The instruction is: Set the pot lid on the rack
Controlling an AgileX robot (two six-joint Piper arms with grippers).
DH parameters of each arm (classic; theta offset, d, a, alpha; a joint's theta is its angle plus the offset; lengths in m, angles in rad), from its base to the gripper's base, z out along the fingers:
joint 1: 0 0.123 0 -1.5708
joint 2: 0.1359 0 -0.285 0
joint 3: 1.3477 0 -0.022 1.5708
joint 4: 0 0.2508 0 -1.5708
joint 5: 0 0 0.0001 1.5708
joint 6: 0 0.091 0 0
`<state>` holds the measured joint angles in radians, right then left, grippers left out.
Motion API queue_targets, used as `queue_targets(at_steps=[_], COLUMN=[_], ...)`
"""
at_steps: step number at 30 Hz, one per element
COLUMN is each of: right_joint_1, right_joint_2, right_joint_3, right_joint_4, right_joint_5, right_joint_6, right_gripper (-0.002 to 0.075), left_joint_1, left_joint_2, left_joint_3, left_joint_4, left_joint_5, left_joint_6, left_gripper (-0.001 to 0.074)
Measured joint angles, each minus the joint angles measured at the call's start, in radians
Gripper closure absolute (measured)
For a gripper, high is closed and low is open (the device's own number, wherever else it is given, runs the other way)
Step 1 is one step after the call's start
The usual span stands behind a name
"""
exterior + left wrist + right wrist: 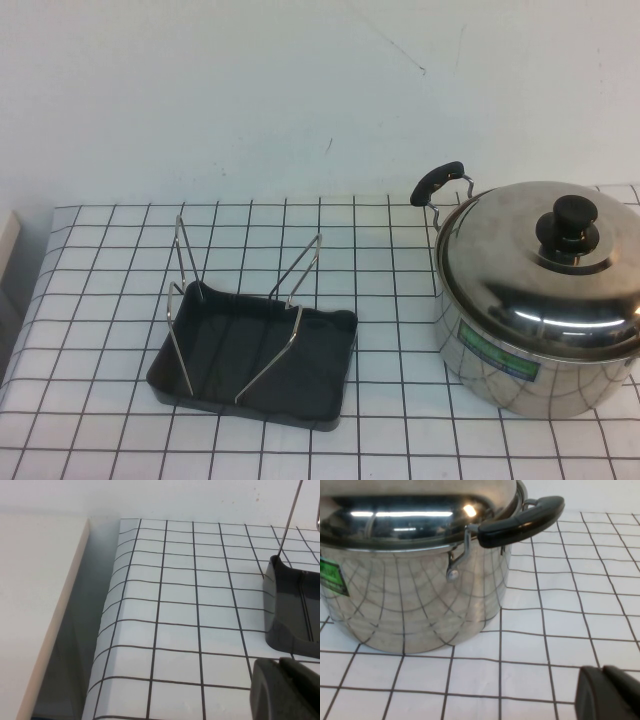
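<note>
Grippers raised at the table's two ends, lid not yet lifted from the pot.

Left gripper (287,690) shows only as a dark corner in its wrist view, just beside the near end of the rack (255,365), and the right gripper (610,692) likewise sits raised beside the steel pot (535,345); neither appears in the high view, and both are closed. Inward from the right gripper, the pot lid (530,270) sits closed on the pot at the table's (400,420) right side, well apart from the rack. It looks stiff, fairly heavy and slick; its black knob (572,222) is the likely hold. Whatever the pot holds is hidden, while the rack's tray holds nothing but its upright wire supports (285,300).
</note>
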<state>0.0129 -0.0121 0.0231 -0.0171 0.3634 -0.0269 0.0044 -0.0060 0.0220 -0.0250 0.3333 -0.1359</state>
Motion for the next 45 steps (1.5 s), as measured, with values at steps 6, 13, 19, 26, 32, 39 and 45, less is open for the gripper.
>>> queue_targets(at_steps=[6,13,19,26,32,39,45], right_joint_1=[0.0,0.0,0.0,0.0,0.0,0.0,0.0], right_joint_2=[0.0,0.0,0.0,0.0,0.0,0.085,0.233], right_joint_3=[0.0,0.0,0.0,-0.001,-0.245,-0.388,-0.39], right_joint_4=[0.0,0.008,0.036,0.044,0.045,-0.046,-0.108], right_joint_5=[0.0,-0.002,-0.002,-0.095,-0.173,-0.104,-0.117], right_joint_6=[0.0,0.0,0.0,0.012,0.192,0.218,0.203], right_gripper=[0.0728,0.0728,0.0728,0.0728,0.0728,0.0728,0.0728], left_joint_1=[0.0,0.0,0.0,0.0,0.0,0.0,0.0], left_joint_2=[0.0,0.0,0.0,0.0,0.0,-0.001,-0.001], left_joint_3=[0.0,0.0,0.0,0.0,0.0,0.0,0.0], left_joint_4=[0.0,0.0,0.0,0.0,0.0,0.0,0.0], left_joint_5=[0.0,0.0,0.0,0.0,0.0,0.0,0.0], left_joint_6=[0.0,0.0,0.0,0.0,0.0,0.0,0.0], left_gripper=[0.0737,0.0737,0.0737,0.0737,0.0737,0.0737,0.0737])
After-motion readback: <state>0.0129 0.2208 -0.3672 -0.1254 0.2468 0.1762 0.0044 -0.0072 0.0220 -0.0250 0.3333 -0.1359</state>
